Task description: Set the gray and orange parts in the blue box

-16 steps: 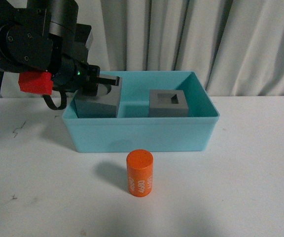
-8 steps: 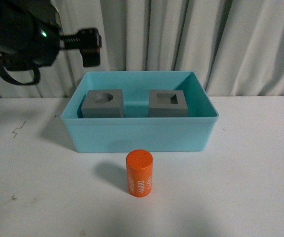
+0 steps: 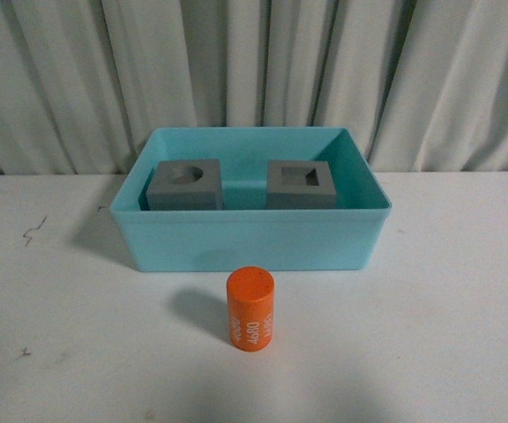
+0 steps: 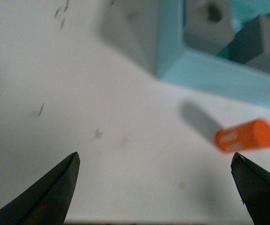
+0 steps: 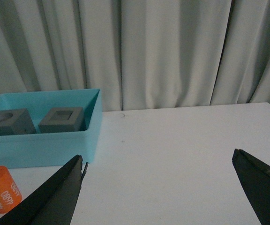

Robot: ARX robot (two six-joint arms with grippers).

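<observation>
Light-blue rectangular plastic tub (image 3: 250, 233) on the white counter (image 3: 448, 308), holding both matte gray cubes side by side and level on its floor: one with a round recess (image 3: 183, 187), one with a square recess (image 3: 302, 187). Change noted: a second ago the left arm's jaws were at the round-recess cube, which sat tipped at the tub's end; half a second ago the arm was lifted clear with the cube lying flat; now neither arm shows in the front view. Judged meaning: the gray parts are delivered, and only the small orange cylinder (image 3: 251, 310) is outstanding. It stands upright on the counter just outside the tub's near wall, apart from it. Left jaws: spread wide, empty, hanging above bare counter; the cylinder lies ahead of them and off toward one tip, not between them. Right jaws: likewise spread wide and empty, with the tub and cylinder ahead and well off toward the left-arm side. Markings: white digits running up the cylinder's side in repeated rows, apparently 4680 seen turned; the reading is uncertain. No brand or label shows on the tub or cubes.
</observation>
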